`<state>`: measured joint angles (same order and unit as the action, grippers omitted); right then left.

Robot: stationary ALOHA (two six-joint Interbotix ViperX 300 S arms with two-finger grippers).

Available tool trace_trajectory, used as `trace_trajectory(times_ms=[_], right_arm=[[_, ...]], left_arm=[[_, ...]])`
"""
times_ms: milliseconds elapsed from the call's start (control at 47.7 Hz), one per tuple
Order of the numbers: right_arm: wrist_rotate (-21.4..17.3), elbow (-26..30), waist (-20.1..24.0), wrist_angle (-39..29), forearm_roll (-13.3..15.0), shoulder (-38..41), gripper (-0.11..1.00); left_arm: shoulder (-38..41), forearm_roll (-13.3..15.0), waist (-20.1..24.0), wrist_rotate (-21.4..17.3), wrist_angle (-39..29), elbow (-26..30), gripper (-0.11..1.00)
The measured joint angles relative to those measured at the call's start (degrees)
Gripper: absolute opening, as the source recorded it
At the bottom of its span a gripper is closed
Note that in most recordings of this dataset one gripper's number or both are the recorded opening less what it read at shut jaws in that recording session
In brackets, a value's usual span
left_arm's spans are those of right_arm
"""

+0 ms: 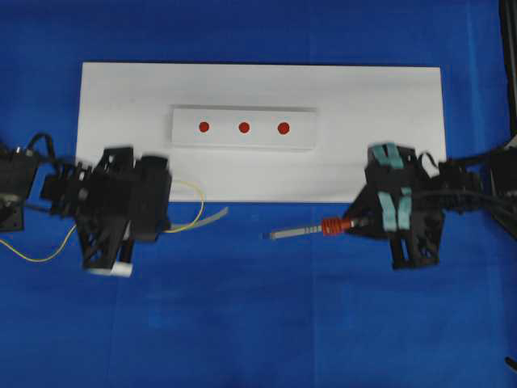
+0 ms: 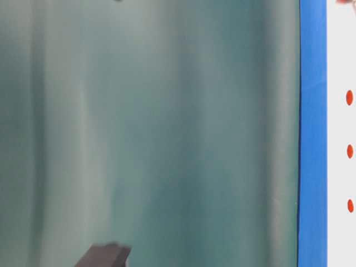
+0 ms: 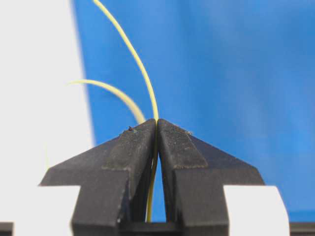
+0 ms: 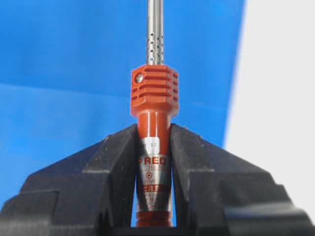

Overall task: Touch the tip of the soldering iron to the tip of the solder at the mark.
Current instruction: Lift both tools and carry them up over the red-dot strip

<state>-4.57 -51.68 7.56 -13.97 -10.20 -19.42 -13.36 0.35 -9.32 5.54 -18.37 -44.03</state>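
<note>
My right gripper (image 1: pixel 356 221) (image 4: pixel 154 129) is shut on the red-orange handle of the soldering iron (image 1: pixel 311 230) (image 4: pixel 154 96). The iron lies level over the blue cloth, its silver rod pointing left with the tip just in front of the white board (image 1: pixel 121 97). My left gripper (image 1: pixel 166 207) (image 3: pixel 156 123) is shut on the solder (image 1: pixel 196 204) (image 3: pixel 143 74), a thin yellow wire that loops out to the right of the jaws and trails off left. Three red marks (image 1: pixel 244 127) sit in a row on a small white plate (image 1: pixel 186 133) on the board. Both tools are short of them.
The blue cloth (image 1: pixel 258 323) covers the table around the board. In the table-level view a blurred grey-green surface fills most of the frame. The board edge (image 2: pixel 339 55) with the red marks (image 2: pixel 350 151) shows at the right, and a dark block (image 2: pixel 105 257) at the bottom.
</note>
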Motion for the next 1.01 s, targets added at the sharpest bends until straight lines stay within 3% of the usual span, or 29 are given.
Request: trace_trajectory(times_ms=[314, 545, 1006], right_arm=[[0.0, 2.1, -12.0, -3.2, 6.2, 0.1, 0.06], [-0.1, 2.2, -16.9, -3.2, 9.6, 0.1, 0.06], [0.0, 2.2, -18.1, -3.2, 10.9, 0.1, 0.06]], left_arm=[[1.3, -0.2, 11.4, -4.5, -4.4, 2.6, 0.02], [1.9, -0.2, 15.3, -6.9, -4.7, 3.6, 0.02], [2.0, -0.2, 17.1, -7.1, -4.9, 3.8, 0.02]])
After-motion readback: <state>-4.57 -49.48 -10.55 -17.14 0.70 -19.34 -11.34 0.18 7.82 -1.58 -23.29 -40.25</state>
